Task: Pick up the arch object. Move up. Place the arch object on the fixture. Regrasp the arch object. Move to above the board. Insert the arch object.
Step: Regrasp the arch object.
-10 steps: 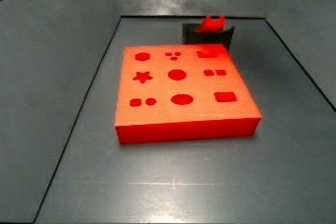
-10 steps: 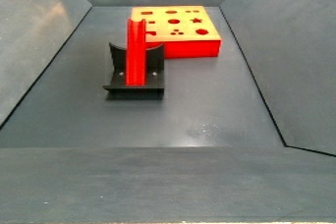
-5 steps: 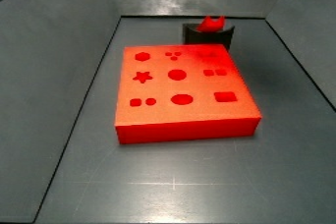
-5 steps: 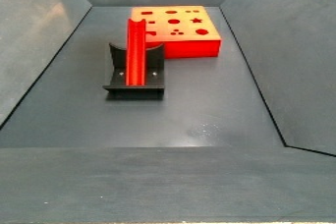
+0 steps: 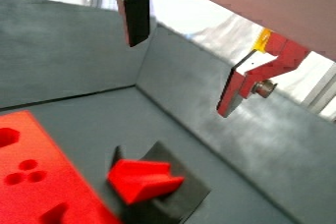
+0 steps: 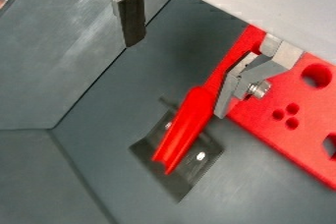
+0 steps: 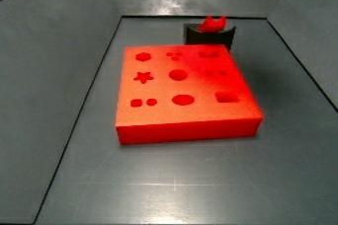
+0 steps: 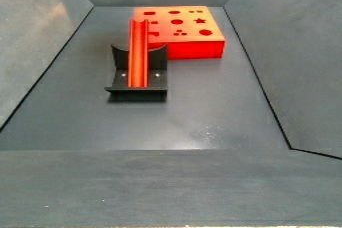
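Nothing moved: 1 arch object (image 8: 138,47) on 1 fixture (image 8: 139,87), beside 1 board (image 7: 184,93). Hand (image 6: 184,46) above, spread wide, empty.

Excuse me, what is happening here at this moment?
Nothing is held right now. The arch object rests on the fixture, beside the board. The gripper shows only in the wrist views, open and empty, above the fixture and looking down at it. The board's cutouts are all unfilled.

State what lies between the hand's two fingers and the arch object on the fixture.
Nothing: in a wrist view the hand hangs open above the arch object, which leans on the fixture; only bare grey floor shows in between.
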Controlling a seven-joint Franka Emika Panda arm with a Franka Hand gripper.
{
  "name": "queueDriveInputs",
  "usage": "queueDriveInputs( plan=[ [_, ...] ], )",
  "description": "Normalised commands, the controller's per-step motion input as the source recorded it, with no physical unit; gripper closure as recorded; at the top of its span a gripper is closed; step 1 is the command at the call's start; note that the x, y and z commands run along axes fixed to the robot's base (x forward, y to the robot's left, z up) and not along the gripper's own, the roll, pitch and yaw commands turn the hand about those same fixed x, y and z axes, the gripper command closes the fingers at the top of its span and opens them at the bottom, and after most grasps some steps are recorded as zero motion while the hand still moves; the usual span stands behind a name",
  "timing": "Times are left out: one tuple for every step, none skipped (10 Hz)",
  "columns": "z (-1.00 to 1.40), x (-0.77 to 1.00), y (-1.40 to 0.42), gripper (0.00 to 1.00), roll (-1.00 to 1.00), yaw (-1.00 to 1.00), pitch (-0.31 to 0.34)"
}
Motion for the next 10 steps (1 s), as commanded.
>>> queueDriveInputs(
  plan=[
    [0.00,0.11,-0.04,0.00,1.00,0.08,0.162],
    [-0.01,0.11,-0.05,0.00,1.00,0.11,0.190],
    [-0.01,0.11,-0.05,0.00,1.00,0.15,0.222],
    [-0.01,0.11,-0.05,0.00,1.00,0.20,0.248],
    [-0.01,0.11,-0.05,0.00,0.87,0.21,0.235],
    [-0.01,0.12,-0.06,0.00,0.62,0.24,0.193],
    [-0.01,0.12,-0.06,0.00,0.38,0.26,0.146],
    [0.00,0.11,-0.04,0.00,0.26,0.26,0.111],
    [0.00,0.10,-0.04,0.00,0.20,0.25,0.065],
    [-0.01,0.09,-0.05,0.00,0.18,0.24,0.025]
  ],
)
